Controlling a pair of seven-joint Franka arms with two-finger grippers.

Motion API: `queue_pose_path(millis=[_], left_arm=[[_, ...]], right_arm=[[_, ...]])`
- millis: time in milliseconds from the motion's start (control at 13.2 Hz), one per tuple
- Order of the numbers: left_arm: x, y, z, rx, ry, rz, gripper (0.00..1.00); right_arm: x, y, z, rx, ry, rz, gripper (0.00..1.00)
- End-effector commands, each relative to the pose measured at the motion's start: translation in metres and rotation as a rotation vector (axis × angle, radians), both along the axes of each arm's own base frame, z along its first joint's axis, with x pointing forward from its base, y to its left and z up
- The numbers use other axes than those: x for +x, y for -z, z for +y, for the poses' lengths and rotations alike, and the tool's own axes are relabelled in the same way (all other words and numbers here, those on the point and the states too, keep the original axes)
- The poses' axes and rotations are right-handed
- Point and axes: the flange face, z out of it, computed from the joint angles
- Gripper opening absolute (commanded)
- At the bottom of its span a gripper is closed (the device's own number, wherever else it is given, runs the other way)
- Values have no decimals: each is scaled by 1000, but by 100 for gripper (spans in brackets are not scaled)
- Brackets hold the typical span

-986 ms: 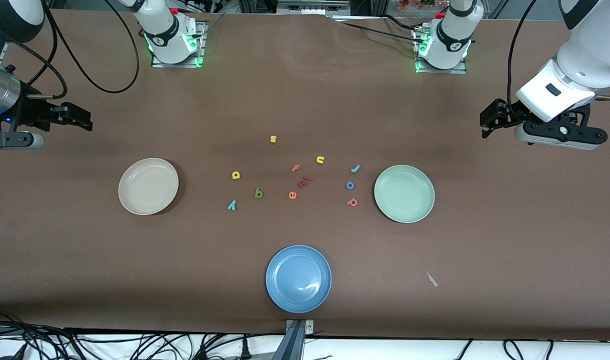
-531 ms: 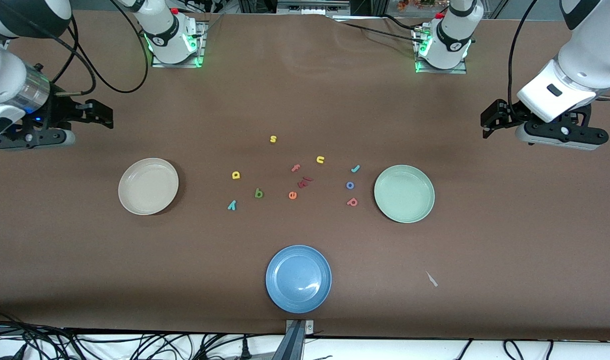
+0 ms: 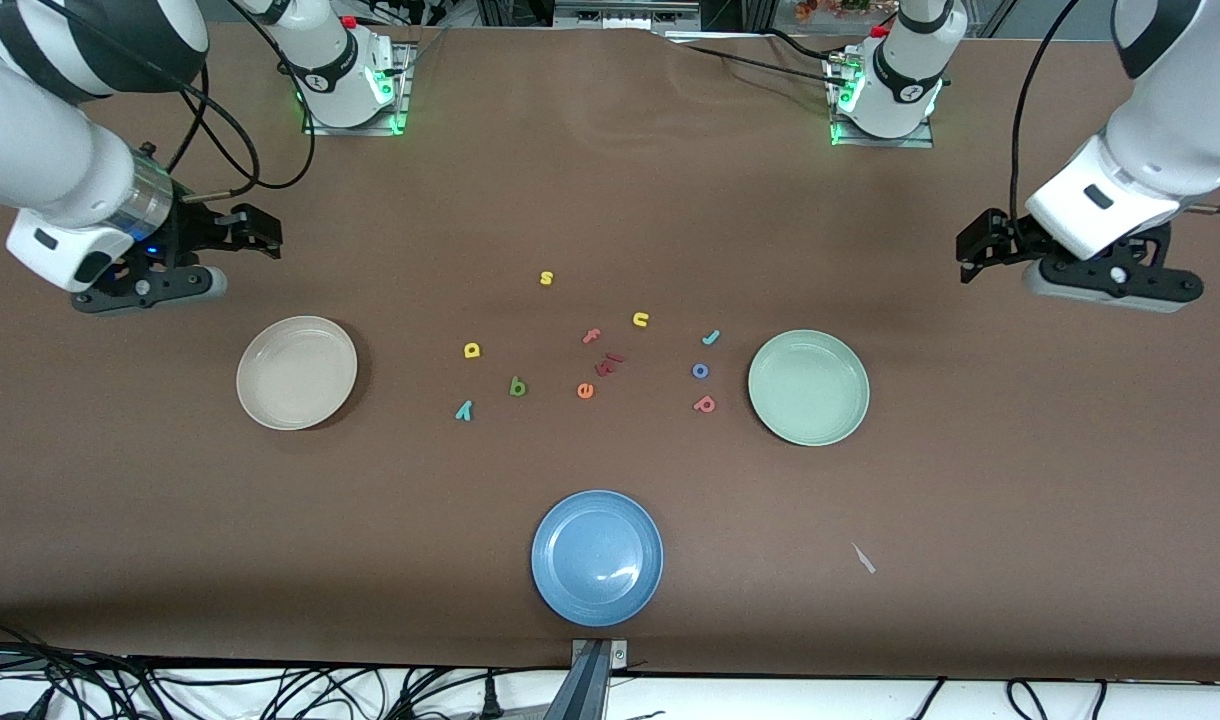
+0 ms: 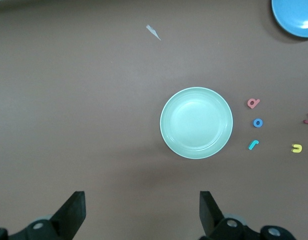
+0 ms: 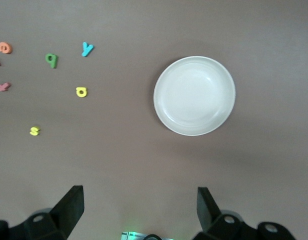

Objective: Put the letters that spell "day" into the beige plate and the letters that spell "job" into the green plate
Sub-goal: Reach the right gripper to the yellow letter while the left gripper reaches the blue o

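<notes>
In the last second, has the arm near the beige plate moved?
Yes. The right gripper has swung in over the table toward the beige plate, jaws open; the plate stayed put.

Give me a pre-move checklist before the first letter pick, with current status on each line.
1. Right gripper open and holding nothing, up over bare table by the beige plate: ok.
2. Left gripper open and holding nothing, up over bare table by the green plate: ok.
3. Both plates hold no letters: ok.
4. Yellow letter, dark green letter and teal y lie apart from each other on the table: ok.
5. Teal j, blue o and salmon p lie apart beside the green plate: ok.
6. Dark red letters in the middle, whether they touch or overlap: cannot tell.
</notes>
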Motion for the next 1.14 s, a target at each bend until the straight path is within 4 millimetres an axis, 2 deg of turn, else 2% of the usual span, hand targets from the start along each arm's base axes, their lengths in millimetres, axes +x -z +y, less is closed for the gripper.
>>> queue_pose_path(millis=[0,152,303,455,531,607,683,759,910,1062], left_arm=[[23,50,-12,0,30,90,100],[31,90,-37,-7,63,156,100],[36,104,-76,-7,104,152,100],[33,138,-129,6,89,163,100],[29,165,-163,11,82,164,100],[27,181,-182,9,71,153,100],[24,191,-196,10,86,155,100],[25,209,-200,6,86,173,100],[31,254,-213,-73,63,181,100],[21,282,-244,-83,104,162,100]], right_arm=[[1,11,19,23,14,12,100],[2,25,42,6,73,10,100],[2,50,63,-2,112,-6,100],[1,75,83,-5,135,-26,100],[1,92,93,-6,149,-33,100],[2,109,100,-5,168,-48,100],[0,123,109,2,166,-66,100],[-2,142,121,5,171,-80,100],[-3,182,131,7,198,-110,100],[-11,213,138,20,194,-134,100]])
